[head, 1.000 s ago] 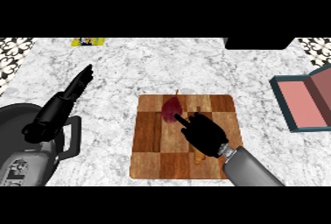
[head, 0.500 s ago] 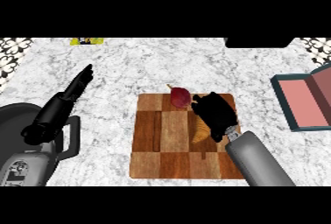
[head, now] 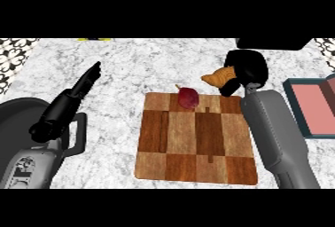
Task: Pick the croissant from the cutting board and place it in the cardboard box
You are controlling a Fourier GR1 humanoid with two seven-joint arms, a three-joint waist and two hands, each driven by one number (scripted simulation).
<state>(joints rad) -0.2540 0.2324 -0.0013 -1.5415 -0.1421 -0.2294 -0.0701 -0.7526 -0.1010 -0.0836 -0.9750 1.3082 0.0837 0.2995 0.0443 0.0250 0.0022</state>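
My right hand (head: pixel 246 66) hangs above the counter just past the far right corner of the wooden cutting board (head: pixel 196 139). Its fingers are curled round the golden croissant (head: pixel 218 78), which sticks out on the hand's left side, lifted off the board. The cardboard box (head: pixel 317 106), with a pink inside and dark rim, stands open at the right edge, to the right of the hand. My left hand (head: pixel 77 91) rests at the left with straight fingers pointing away, holding nothing.
A dark red, stemmed fruit (head: pixel 188 97) lies on the far edge of the board. A black object (head: pixel 271 43) sits at the far right of the marble counter, and a small yellow item (head: pixel 95 39) shows at the far edge.
My right hand closed on the croissant, lifted it off the board and carried it away and to the right, toward the box. The left hand has not moved.
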